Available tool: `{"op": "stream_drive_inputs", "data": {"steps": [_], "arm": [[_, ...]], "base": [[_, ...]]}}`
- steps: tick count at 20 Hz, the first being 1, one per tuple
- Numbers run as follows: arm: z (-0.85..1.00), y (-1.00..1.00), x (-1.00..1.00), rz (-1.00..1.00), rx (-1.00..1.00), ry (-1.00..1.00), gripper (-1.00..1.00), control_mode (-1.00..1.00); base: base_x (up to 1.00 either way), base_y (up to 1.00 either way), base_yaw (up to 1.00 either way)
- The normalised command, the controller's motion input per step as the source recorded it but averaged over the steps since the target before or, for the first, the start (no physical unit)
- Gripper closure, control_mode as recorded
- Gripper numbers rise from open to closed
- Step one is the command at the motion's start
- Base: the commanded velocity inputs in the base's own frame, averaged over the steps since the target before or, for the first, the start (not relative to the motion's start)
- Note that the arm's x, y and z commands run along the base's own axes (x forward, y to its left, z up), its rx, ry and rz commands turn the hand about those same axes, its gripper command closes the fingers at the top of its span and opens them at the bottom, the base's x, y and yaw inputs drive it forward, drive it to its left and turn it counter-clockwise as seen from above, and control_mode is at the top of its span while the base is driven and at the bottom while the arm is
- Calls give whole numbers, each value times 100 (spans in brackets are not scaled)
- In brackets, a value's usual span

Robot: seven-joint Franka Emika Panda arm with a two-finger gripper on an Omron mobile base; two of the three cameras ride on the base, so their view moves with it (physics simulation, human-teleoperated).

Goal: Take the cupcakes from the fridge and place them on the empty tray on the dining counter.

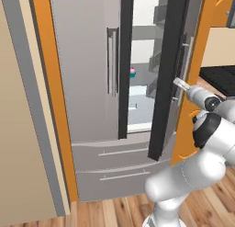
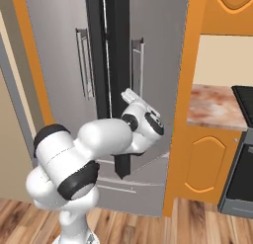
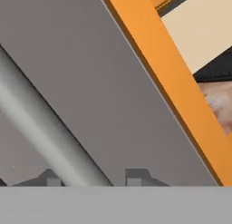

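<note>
The fridge (image 1: 92,83) fills the centre of the left base view, its right door (image 1: 167,74) swung partly open. Through the gap, a pink-frosted cupcake (image 1: 132,73) sits on a shelf at mid-height. In the hand view, the fingers (image 3: 53,178) straddle the door's bar handle (image 3: 41,123) at the bottom left, grasping it.
</note>
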Motion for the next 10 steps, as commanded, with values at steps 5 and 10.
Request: {"op": "stream_drive_inputs", "data": {"steps": [5,10], "arm": [[0,-100,-95,-8,30,46,100,-100],[-1,-100,-94,-13,32,46,100,-100]], "base": [[0,0,0],[0,0,0]]}}
